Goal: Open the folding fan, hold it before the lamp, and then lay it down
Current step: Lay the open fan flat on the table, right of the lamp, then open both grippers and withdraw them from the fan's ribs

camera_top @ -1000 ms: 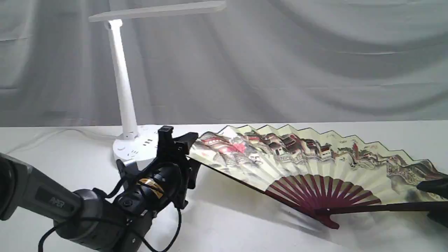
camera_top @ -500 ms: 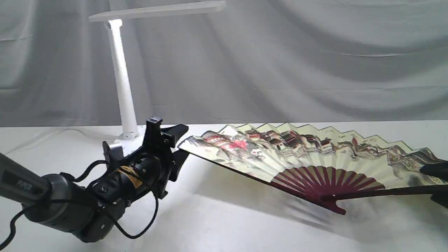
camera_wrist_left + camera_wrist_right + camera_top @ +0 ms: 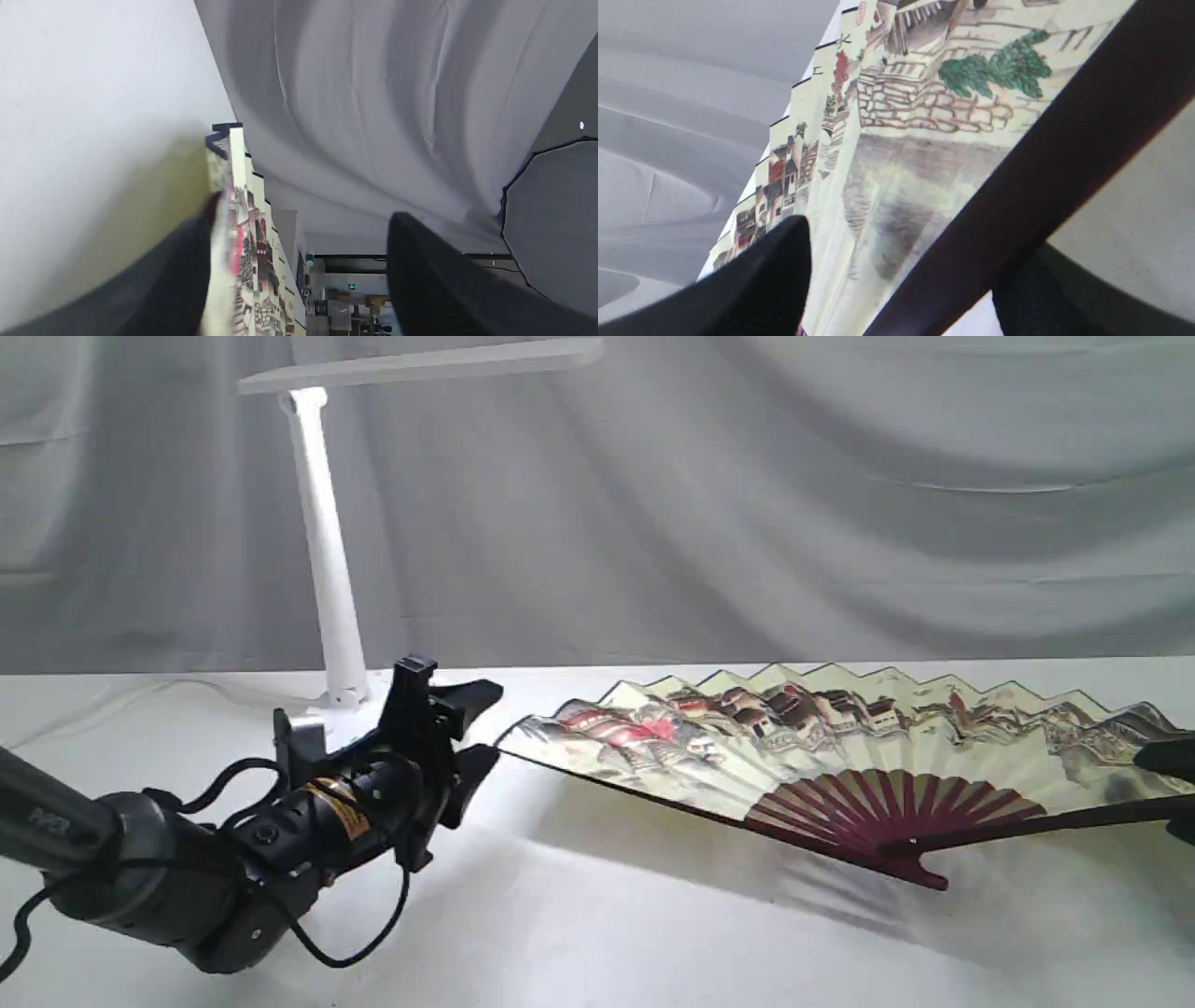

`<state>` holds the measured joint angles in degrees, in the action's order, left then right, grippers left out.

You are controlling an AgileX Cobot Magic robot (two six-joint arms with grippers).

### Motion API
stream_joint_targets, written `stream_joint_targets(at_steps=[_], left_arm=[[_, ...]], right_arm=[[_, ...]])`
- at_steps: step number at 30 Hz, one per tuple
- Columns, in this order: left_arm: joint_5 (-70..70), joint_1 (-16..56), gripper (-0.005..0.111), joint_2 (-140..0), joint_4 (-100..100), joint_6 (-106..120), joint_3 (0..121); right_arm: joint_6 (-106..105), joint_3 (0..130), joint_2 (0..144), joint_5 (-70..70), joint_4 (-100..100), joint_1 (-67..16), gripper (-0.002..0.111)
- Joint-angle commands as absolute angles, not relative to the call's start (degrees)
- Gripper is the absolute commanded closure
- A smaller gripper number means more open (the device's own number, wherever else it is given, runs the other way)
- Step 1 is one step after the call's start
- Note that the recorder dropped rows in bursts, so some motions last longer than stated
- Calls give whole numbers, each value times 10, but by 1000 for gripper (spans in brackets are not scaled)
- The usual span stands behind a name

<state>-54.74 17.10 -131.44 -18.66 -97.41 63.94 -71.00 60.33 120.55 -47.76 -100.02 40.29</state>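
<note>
- We see left end effector (image 3: 485,728) spread just beside fan (image 3: 840,747), right end effector (image 3: 908,261) part open around its far end.
- That loose support could let fan twist or drop.

A large folding fan (image 3: 840,747) is spread wide open, its cream pleated leaf painted with buildings and trees, edged in black, on dark maroon ribs. It slants low over the white bench (image 3: 597,933), casting a shadow, to the right of a white desk lamp (image 3: 327,569) with a slim upright stem and flat bar head.
</note>
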Motion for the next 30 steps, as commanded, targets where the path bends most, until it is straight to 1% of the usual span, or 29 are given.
stream_joint_targets(at_steps=[1, 10, 14, 18, 24, 28, 30], left_arm=[[-550, 158, 51, -1306, -201, -952, 655], [-550, 153, 51, -1306, -236, -944, 663], [-550, 153, 51, -1306, -245, -944, 663], [-550, 153, 51, -1306, -252, -938, 663], [-550, 153, 51, -1306, -259, -940, 663], [-548, 153, 51, -1304, -260, -954, 663], [-524, 153, 53, -1291, -260, -965, 663]], right_arm=[[-728, 608, 1203, -489, -999, 403, 51], [-729, 608, 1204, -467, -999, 364, 53], [-700, 608, 1203, -389, -984, 359, 53], [-690, 608, 1203, -356, -966, 359, 53], [-586, 608, 1201, -369, -908, 359, 53], [-494, 608, 1179, -371, -823, 359, 53], [-479, 608, 1163, -374, -797, 359, 53]])
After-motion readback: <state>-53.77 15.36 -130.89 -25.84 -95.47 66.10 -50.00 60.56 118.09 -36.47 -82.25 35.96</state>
